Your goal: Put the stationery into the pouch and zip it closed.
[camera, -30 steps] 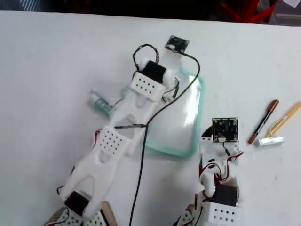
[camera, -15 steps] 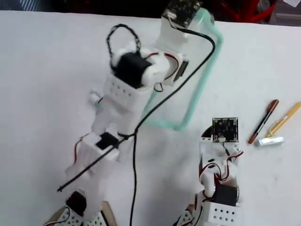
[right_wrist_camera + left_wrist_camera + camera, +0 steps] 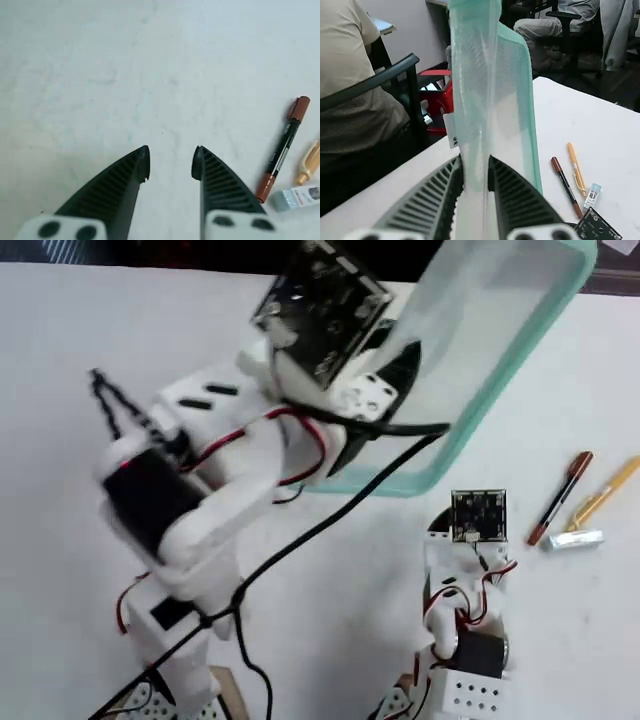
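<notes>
We see the left gripper (image 3: 475, 170) clamped on the pouch (image 3: 500, 340), apparently clear of the table (image 3: 80, 390) at the frame's upper right; the right gripper (image 3: 170, 161) gapes, brown pen (image 3: 560, 498) to its right

Pouch (image 3: 500, 320) in the air, stationery flat on the worktop (image 3: 100, 320)
The pouch is a see-through mesh sleeve with mint-green edging, held up clear of the worktop and standing nearly on end, one short edge pinched between the fingers (image 3: 515, 200) of the left gripper (image 3: 475, 160); well apart, on the right side, a brown marker (image 3: 560, 498) and a yellow pen (image 3: 605, 492) lie slanted side by side, with a small pale-blue block (image 3: 573, 539) just beside their near ends
</notes>
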You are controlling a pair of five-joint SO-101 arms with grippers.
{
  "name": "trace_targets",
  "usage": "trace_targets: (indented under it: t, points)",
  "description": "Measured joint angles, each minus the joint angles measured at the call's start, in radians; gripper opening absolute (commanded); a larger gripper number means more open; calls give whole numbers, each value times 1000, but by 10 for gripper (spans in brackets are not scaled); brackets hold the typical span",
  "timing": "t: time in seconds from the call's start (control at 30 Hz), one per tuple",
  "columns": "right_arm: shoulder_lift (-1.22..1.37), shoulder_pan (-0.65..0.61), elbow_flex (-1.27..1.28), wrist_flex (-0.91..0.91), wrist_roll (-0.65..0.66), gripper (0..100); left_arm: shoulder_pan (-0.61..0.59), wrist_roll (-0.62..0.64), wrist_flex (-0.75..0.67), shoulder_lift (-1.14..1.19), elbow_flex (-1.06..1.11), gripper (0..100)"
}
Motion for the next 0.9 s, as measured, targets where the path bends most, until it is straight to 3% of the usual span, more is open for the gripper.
trace_targets:
  t: [0.23, 0.47, 0.7, 0.9]
  points:
    - [0, 0, 0, 0, 0, 152, 0, -118, 0, -250, -2, 23]
    - [0, 2, 0, 0, 0, 152, 0, -135, 2, -537, 80, 23]
    - [0, 2, 0, 0, 0, 152, 0, -135, -6, -875, 520, 23]
    - [0, 0, 0, 11, 0, 152, 0, -135, -140, -1125, 934, 23]
